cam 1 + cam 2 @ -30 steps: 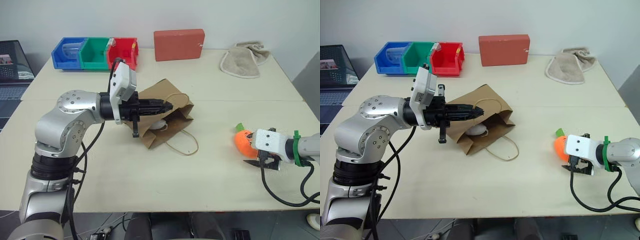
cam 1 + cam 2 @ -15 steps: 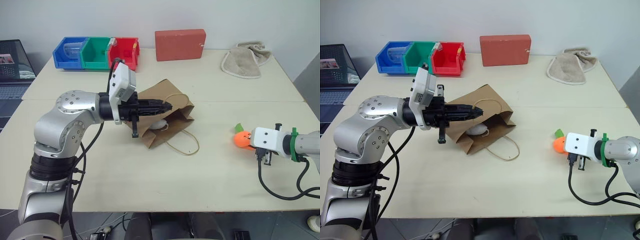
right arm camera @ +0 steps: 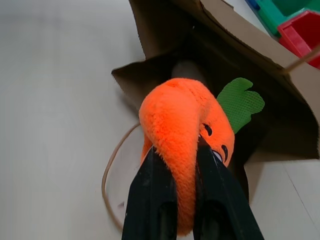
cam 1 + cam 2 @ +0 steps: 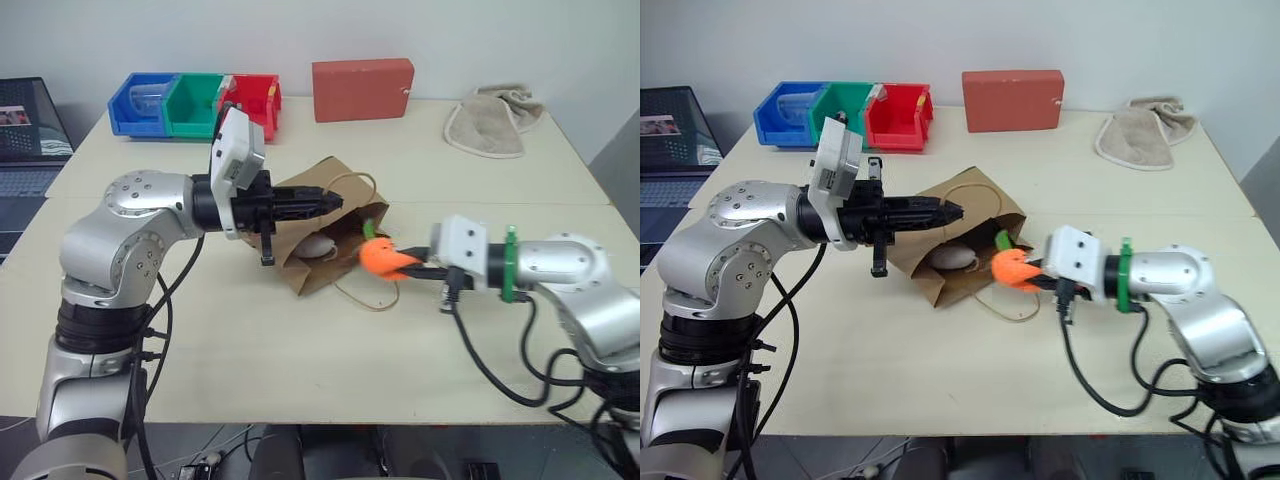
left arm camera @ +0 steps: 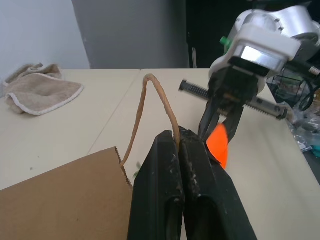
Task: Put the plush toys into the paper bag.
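Cream tabletop (image 4: 200,350) fills the middle of the frame, with the paper bag (image 4: 300,265) lying flat at its centre, mouth facing right. At that mouth the right gripper (image 4: 418,267) is clamped on the orange carrot (image 4: 382,258), whose long axis runs roughly level, green top toward the bag. The left gripper (image 4: 330,203) is pinched tight on the upper loop handle (image 5: 150,100), lifting it. Its wrist view catches that pinch; the head views show a white toy (image 4: 316,247) inside.
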`<action>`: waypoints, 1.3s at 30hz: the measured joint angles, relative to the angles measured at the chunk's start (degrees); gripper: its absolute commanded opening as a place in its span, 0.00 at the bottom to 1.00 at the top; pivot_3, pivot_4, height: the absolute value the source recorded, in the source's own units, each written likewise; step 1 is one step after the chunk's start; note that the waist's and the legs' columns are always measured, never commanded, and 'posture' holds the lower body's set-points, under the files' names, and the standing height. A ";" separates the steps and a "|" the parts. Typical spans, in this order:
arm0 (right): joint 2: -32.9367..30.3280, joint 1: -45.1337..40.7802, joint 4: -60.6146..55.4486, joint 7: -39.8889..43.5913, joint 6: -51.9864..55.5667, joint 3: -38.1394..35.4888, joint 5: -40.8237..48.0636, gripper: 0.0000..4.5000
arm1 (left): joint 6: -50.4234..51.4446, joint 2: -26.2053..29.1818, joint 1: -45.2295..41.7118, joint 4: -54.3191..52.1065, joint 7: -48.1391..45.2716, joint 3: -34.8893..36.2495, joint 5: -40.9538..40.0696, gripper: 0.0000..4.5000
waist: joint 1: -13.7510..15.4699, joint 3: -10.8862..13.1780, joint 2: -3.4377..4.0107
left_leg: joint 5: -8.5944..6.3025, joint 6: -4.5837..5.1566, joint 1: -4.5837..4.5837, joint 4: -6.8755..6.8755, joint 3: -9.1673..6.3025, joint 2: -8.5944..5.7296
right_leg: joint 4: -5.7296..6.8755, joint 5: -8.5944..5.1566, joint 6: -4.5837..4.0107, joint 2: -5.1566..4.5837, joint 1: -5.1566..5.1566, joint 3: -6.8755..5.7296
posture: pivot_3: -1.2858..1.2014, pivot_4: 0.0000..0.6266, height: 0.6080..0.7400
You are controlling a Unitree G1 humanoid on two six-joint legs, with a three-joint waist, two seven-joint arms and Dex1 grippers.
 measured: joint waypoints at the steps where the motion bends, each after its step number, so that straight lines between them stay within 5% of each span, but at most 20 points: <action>1: 1.69 -1.05 2.16 -1.56 -0.86 1.51 -1.94 0.00 | 0.49 -0.01 -0.07 0.00 0.02 0.08 -0.34 0.00 | -0.04 0.00 0.00 | 0.00 0.00 0.00 0.00 0.00 0.00 | 0.00 0.00 0.00 0.00 0.00 -0.01 | 0.52 0.24 1.00; 16: 16.85 -10.38 23.82 -23.17 -14.28 10.93 -26.52 0.00 | 3.62 0.29 -0.23 -1.50 0.03 0.48 -2.94 0.00 | -0.22 0.00 0.00 | 0.01 -0.01 -0.04 -0.05 0.01 0.01 | 0.12 0.01 -0.02 0.00 -0.15 -0.01 | 0.52 0.24 1.00; 29: 19.87 -9.74 21.83 -19.18 -12.15 10.18 -26.17 0.99 | 4.00 0.14 -0.19 -1.51 0.75 0.54 -2.88 0.00 | -0.26 0.00 0.01 | 0.00 -0.01 -0.05 -0.07 -0.01 0.02 | 0.14 0.01 -0.02 0.00 -0.15 -0.03 | 0.52 0.24 1.00; 39: 12.91 -5.24 6.54 -7.47 -6.28 4.93 -16.23 0.99 | 2.83 -0.85 -0.30 -1.14 0.99 0.28 -2.13 0.00 | -0.15 0.00 0.01 | 0.00 0.00 -0.07 -0.07 -0.02 0.01 | 0.12 0.01 -0.02 0.00 -0.14 -0.04 | 0.52 0.24 1.00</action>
